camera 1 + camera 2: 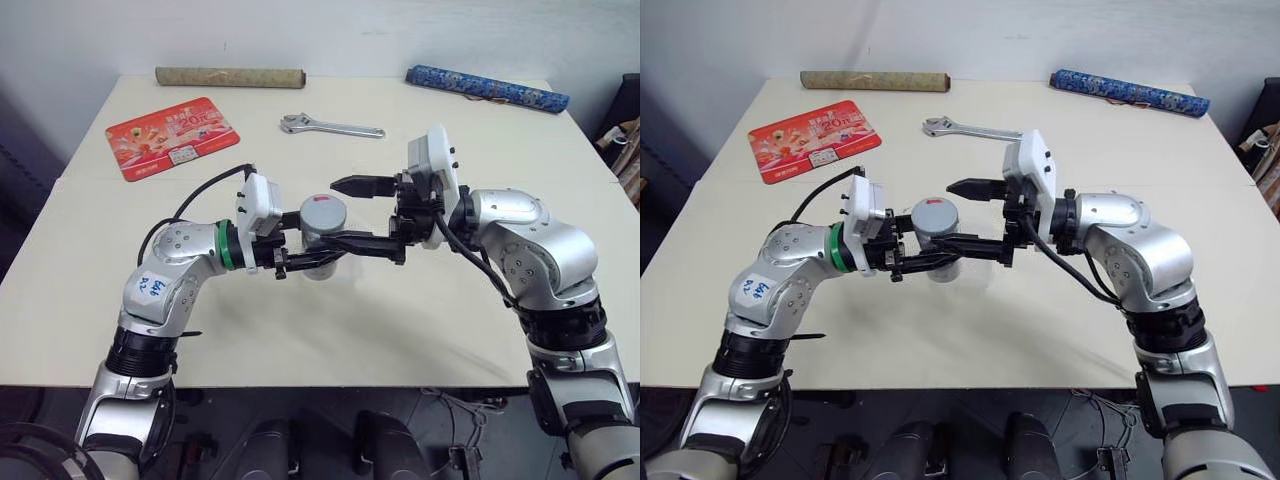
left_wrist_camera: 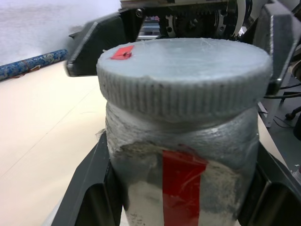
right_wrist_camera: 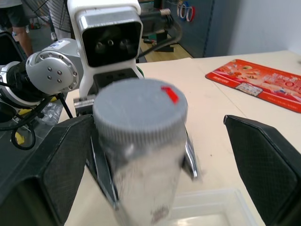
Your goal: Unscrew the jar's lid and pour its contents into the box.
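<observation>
- A broad cream-coloured rectangular table (image 1: 330,330) is seen, on which everything else lies.
- A long tan cardboard-like roll (image 1: 229,77) is laid along the table's far edge, and a blue patterned roll (image 1: 487,88) is laid at the far right corner, well apart from it.
- A flat red printed mat (image 1: 172,136) is placed at the far left of the table.
- A silver metal adjustable wrench (image 1: 332,126) is laid between the mat and the blue roll, near the far edge.
- The left gripper (image 1: 325,252) is pointed level towards the right and is clamped on the body of the jar.
- The right gripper (image 1: 350,215) is pointed level towards the left; its black fingers (image 3: 263,160) are spread wide on either side of the lid and are not pressed against it.
- A shallow clear plastic box (image 3: 211,212) is glimpsed on the table just under the jar.
- The small whitish plastic jar with a red label stripe (image 2: 181,165) is held upright above the table's middle, between the two arms.
- The round grey ribbed screw lid (image 2: 183,70), marked with a small red patch, is seated on the jar.
</observation>
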